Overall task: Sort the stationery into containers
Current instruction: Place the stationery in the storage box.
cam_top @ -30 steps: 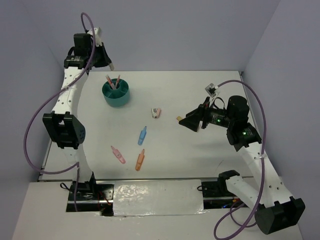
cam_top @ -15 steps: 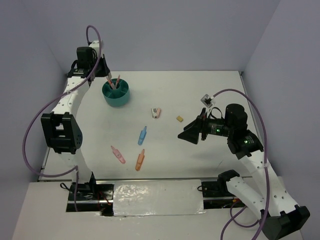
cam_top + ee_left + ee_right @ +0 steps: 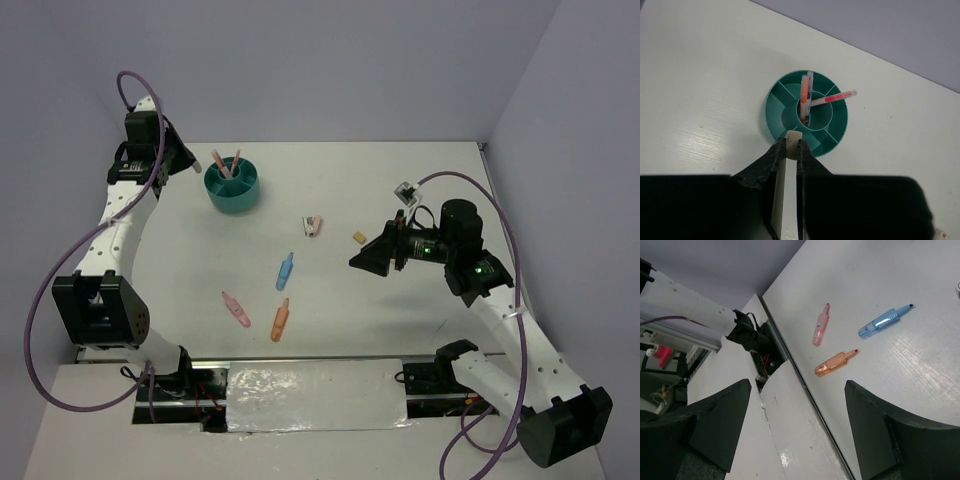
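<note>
Left gripper (image 3: pixel 791 146) clamped on small cream eraser block (image 3: pixel 793 135) — near round teal plastic organiser (image 3: pixel 839 122), right gripper (image 3: pixel 797 387) wide open, empty — to the right of stubby pink marker (image 3: pixel 820 325), orange marker (image 3: pixel 835 362), blue marker (image 3: pixel 882 322).

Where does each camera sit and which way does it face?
Top external: above and behind, looking down on the white table; both arms show.
Left wrist: left arm, looking down at the round teal plastic organiser; left gripper shut on a small cream eraser.
Right wrist: right arm, facing the near edge; open right gripper shows.
Shared: top and right wrist show the stubby pink marker, orange marker, blue marker.
</note>
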